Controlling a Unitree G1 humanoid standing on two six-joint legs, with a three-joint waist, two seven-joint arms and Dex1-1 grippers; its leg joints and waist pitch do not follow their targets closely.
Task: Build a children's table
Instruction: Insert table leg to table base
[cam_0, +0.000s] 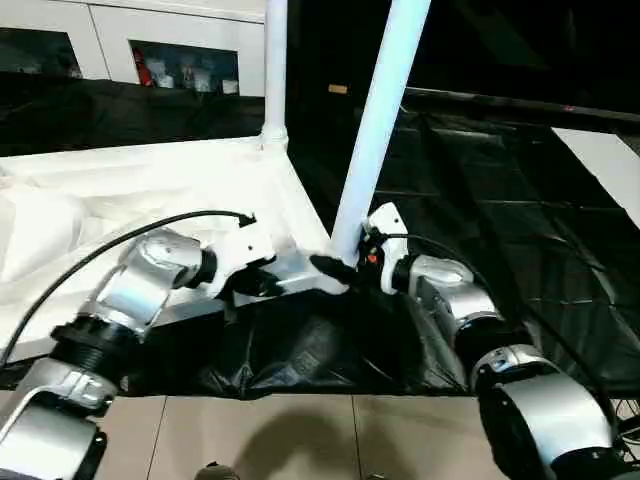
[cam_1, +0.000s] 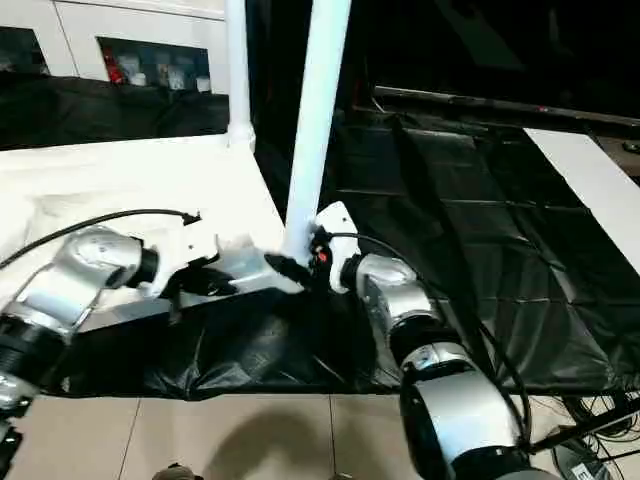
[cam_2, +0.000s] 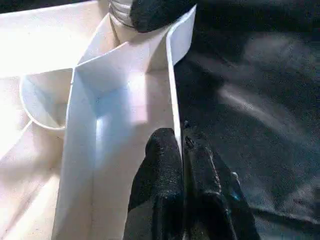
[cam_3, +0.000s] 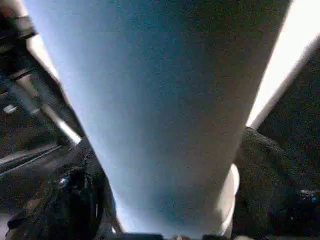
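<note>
The children's table top (cam_0: 150, 190) is laid upside down on the black-covered work table (cam_0: 520, 220), ribbed underside up, so that its corner sockets face upward and legs can be pushed in from above. One white tubular leg (cam_0: 275, 70) is already stood in the far corner socket, well beyond both grippers. A second leg (cam_0: 380, 120) is held leaning over the near corner, its lower end down at the socket just beside the right gripper (cam_0: 352, 262); whether it is fully seated cannot be told, and it is judged that the lean has to be taken out before it can be pressed home. The top is steadied at the edge next to that socket, presumably so it does not slide or tip while the leg is worked in. The left gripper (cam_2: 182, 165) is pressed together on the thin side wall of the top, with one black finger (cam_2: 160, 170) on the inner face and the other on the outer face, so the rim is pinched between them. The right gripper is spread wide around the base of the leaning leg, and in the right wrist view the tube (cam_3: 165, 110) is seen between its fingers; the fingers appear to be closed against the tube on both sides, a wide grasp rather than empty jaws.
</note>
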